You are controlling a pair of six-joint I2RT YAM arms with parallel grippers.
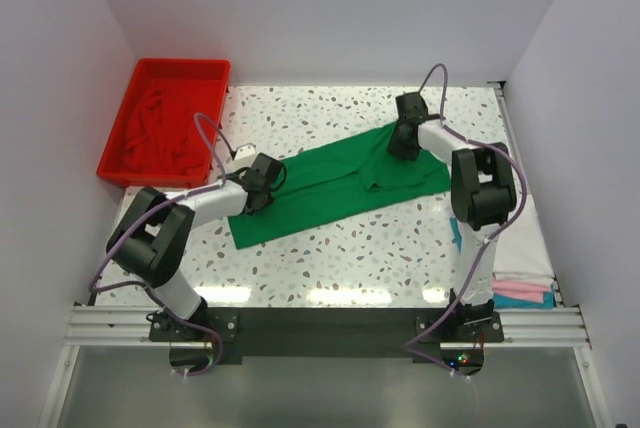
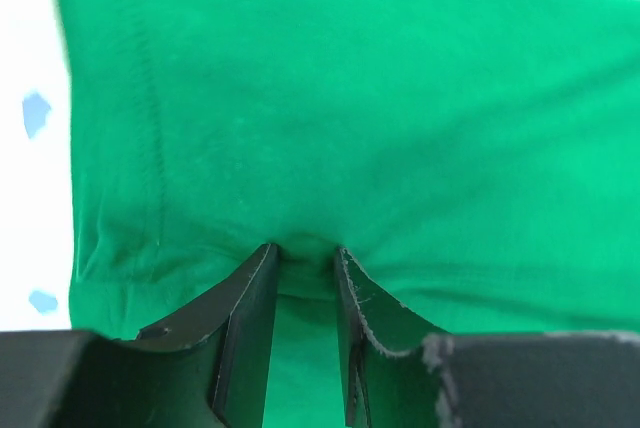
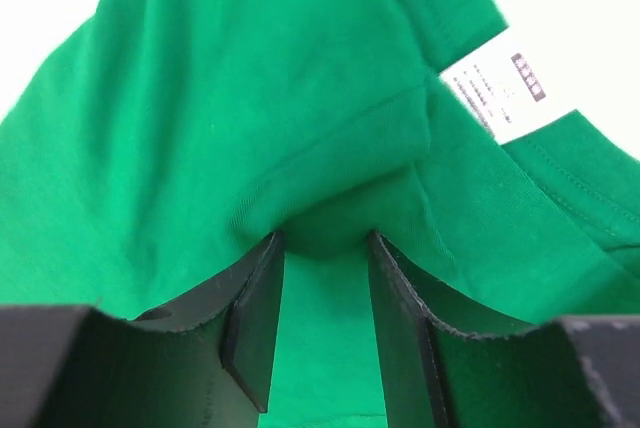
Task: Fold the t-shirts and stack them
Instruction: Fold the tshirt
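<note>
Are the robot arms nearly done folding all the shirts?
Not yet. A small pink and teal pile near the right arm's base looks finished. Right now both arms' jaws are still part open on the green t-shirt, which lies stretched out across the table. Dark red cloth sits crumpled in the red tray, so more folding is probably left.

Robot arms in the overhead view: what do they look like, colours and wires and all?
Both the left arm and right arm have white tubular links with chunky black joints. A thin purple cable loops along each. The wrist views show flat black fingers with scuffed edges.
</note>
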